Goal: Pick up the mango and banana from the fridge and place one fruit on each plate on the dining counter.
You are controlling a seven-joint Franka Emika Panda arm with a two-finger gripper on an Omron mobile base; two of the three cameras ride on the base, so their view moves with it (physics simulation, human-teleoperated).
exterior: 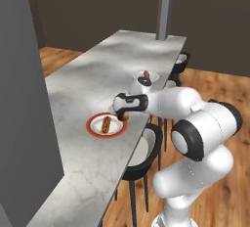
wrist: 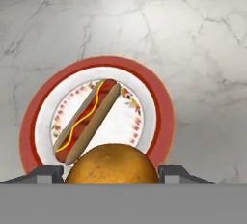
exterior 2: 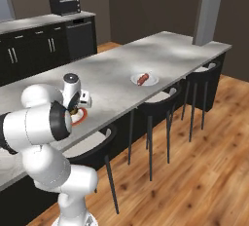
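Left base view: the dining surface (exterior: 88, 79), marbled grey-white, carries a red-rimmed plate (exterior: 106, 124) near its stool-side edge, a hot dog (exterior: 106, 124) lying across the plate's centre; the pincer (exterior: 123, 115) hangs just above that plate's rim with the mango (exterior: 123, 117) showing as a small orange-brown ball beneath it, presumably carried there for setting down. A small white plate (exterior: 146, 78) sits further along the surface from the red-rimmed plate, bearing a reddish item too small to name with certainty. Right base view: the red-rimmed plate (exterior 2: 80, 114) is largely hidden behind the arm, the pincer (exterior 2: 74, 109) pointing down over it; the white plate (exterior 2: 144, 79) lies well apart from it, toward the far end. Hand view: the mango (wrist: 112, 164) sits clamped between the two pincer tips, directly over the near rim of the red-rimmed plate (wrist: 161, 103); the hot dog (wrist: 87, 121) occupies the plate's middle diagonally, so the free space for the fruit appears to be beside it. Marbled surface (wrist: 193, 35) surrounds the plate.
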